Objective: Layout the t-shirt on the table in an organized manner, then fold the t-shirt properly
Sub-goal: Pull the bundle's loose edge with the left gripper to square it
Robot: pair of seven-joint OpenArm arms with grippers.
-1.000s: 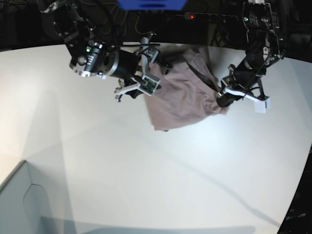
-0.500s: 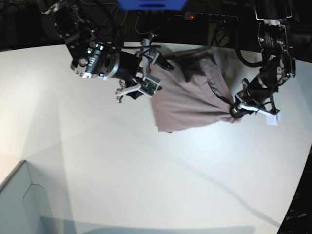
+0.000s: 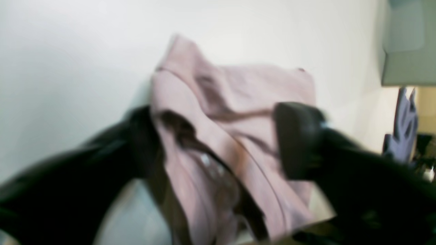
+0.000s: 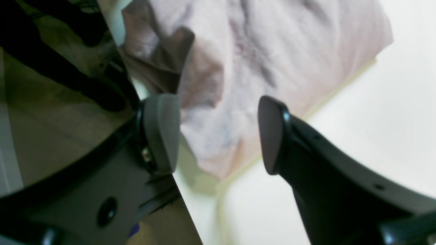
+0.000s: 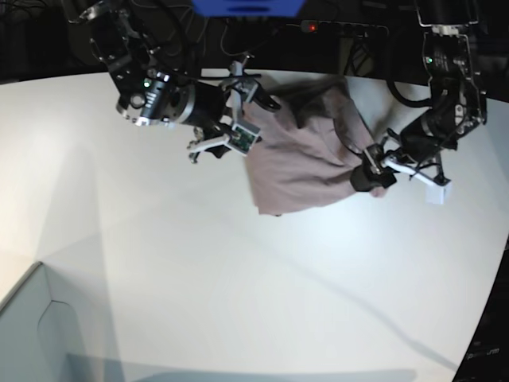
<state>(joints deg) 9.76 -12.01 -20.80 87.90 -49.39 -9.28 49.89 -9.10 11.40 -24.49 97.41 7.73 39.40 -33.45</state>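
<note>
Your left gripper (image 5: 364,177), opening at the t-shirt (image 5: 298,163), moved inward; right gripper (image 4: 218,136) gapes empty; spreading needs its grasp next.

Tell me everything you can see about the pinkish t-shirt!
The t-shirt is dusty pink, soft-looking cloth, crumpled in a wrinkly heap, not spread flat. It lies near the far edge of the white table. The left hand opens around its bunched corner, and folds with a seam show between the fingers in the blurry left wrist view. The right hand is open at its other edge, with cloth between the spread fingers.
</note>
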